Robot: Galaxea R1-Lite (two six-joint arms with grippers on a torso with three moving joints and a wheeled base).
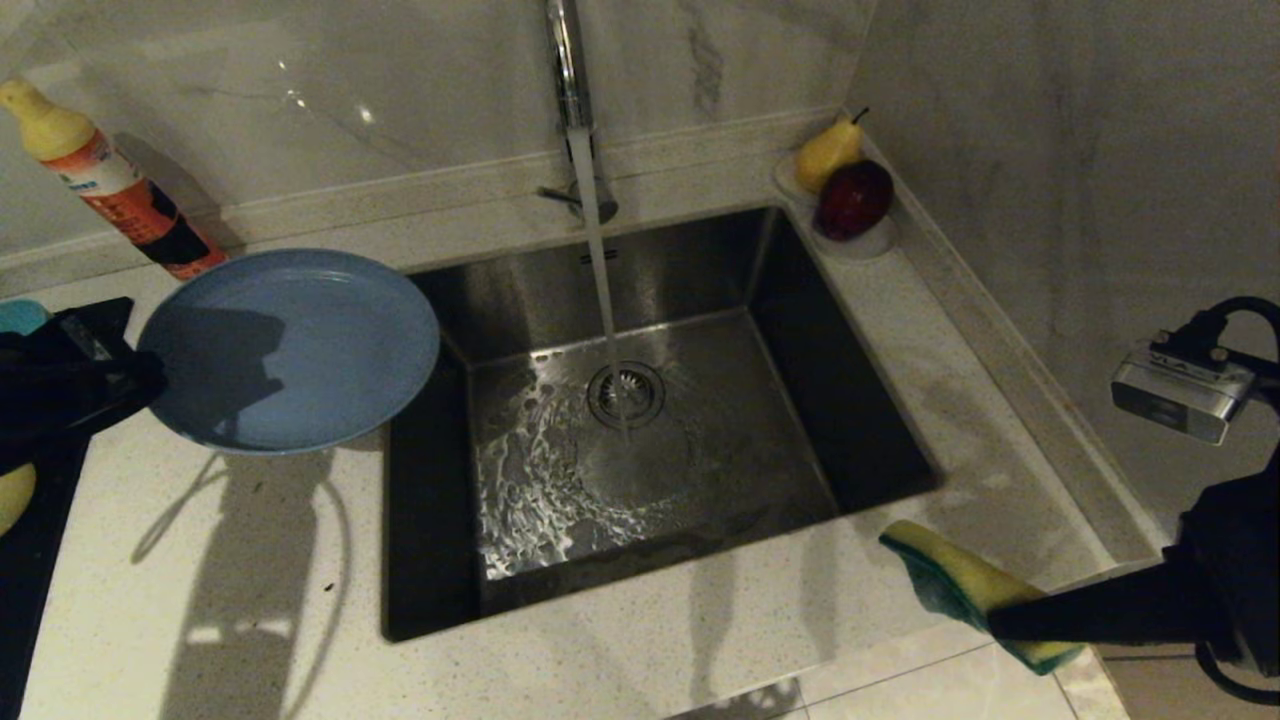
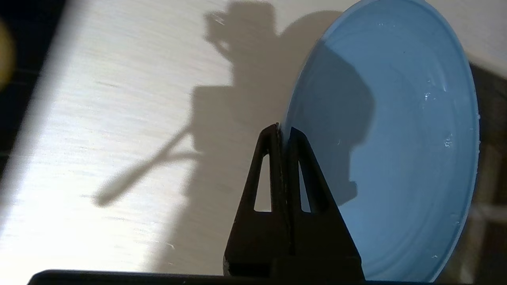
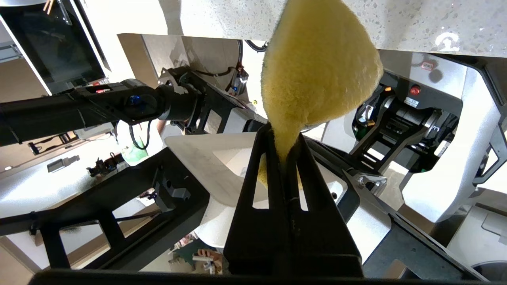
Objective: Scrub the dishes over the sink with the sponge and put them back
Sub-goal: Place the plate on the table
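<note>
Head view is showing, at far left, the left claw (image 1: 150, 385) pinching the rim of the light-blue plate (image 1: 290, 350), fingers closed tight on its edge, and holding it tilted above the speckled table (image 1: 250, 620), its far edge reaching over the sink's left rim. Behind it an orange bottle with a yellow cap (image 1: 110, 180) is standing upright near the wall. Water is running from the chrome tap (image 1: 572, 70) into the steel sink (image 1: 700, 300), splashing around the drain strainer (image 1: 625, 392). Beyond, a yellow pear (image 1: 828, 152) and a red apple (image 1: 853, 200) are sitting in a small white dish. At lower right, the right claw (image 1: 1000, 622) is clamped shut on the sponge (image 1: 950, 575), holding it above the table's front edge, just right of the sink.
</note>
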